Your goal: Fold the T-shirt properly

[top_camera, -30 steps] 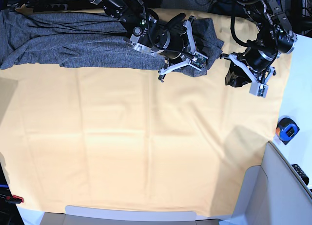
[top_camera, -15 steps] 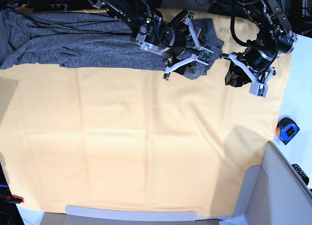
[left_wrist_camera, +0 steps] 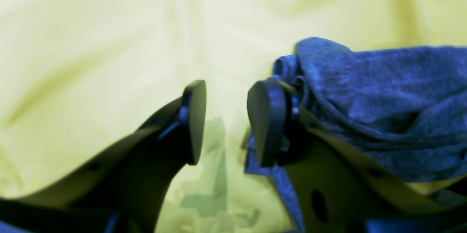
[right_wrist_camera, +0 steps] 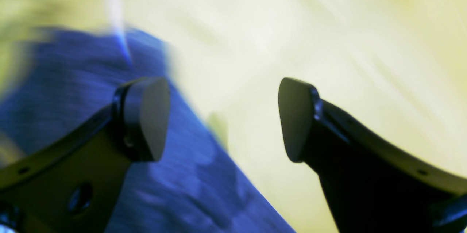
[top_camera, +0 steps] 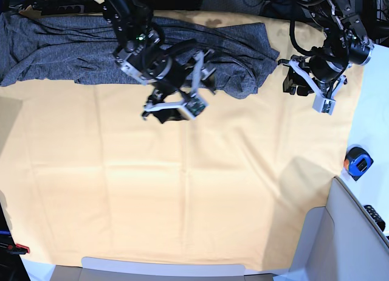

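Both grippers gaping empty over the yellow surface.
The T-shirt is lying bunched along 12 o'clock; right gripper and left gripper are holding nothing.

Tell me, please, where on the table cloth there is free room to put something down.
The widest bare patch of the table cloth lies below the T-shirt and the right tool, reaching the near edge. The far strip is crowded: shirt and both arms. The left tool hovers at the far right; the tape measure lies off the cloth.
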### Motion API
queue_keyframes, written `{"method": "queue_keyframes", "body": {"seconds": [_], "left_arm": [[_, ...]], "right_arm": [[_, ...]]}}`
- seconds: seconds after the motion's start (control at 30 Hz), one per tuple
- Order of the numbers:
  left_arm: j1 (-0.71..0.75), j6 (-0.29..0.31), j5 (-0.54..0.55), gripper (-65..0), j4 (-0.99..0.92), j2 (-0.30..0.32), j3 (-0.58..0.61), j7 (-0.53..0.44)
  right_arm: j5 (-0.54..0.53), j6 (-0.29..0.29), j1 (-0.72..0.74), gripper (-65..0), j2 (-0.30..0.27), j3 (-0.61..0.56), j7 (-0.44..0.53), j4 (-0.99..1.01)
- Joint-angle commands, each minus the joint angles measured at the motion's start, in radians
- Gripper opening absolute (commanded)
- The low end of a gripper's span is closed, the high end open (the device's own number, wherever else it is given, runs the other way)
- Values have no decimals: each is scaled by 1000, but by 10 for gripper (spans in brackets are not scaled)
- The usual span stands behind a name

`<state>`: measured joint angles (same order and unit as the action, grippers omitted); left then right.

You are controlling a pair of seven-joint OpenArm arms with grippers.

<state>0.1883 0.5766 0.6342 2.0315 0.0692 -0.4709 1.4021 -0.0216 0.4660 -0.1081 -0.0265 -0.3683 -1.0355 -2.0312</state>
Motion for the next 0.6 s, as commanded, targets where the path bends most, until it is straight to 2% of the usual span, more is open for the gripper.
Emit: {"method": "queue_keyframes", "body": {"seconds": [0.0, 0.13, 0.3, 0.43, 0.57], "left_arm": [[-10, 6, 14, -409, 16, 7, -2, -6], [-5, 6, 16, -392, 15, 5, 2, -6], [21, 7, 51, -377, 15, 5, -4, -6], [37, 7, 72, -371, 15, 4, -5, -6], [64, 7, 77, -308, 13, -32, -9, -6]], "right_arm": [[-15, 3, -12, -191, 23, 41, 57, -19], [-15, 3, -77, -191, 32, 220, 123, -21], [-16, 3, -117, -191, 36, 434, 133, -21], [-16, 3, -130, -191, 112, 671, 129, -19], [-16, 10, -132, -191, 135, 811, 129, -16]]}}
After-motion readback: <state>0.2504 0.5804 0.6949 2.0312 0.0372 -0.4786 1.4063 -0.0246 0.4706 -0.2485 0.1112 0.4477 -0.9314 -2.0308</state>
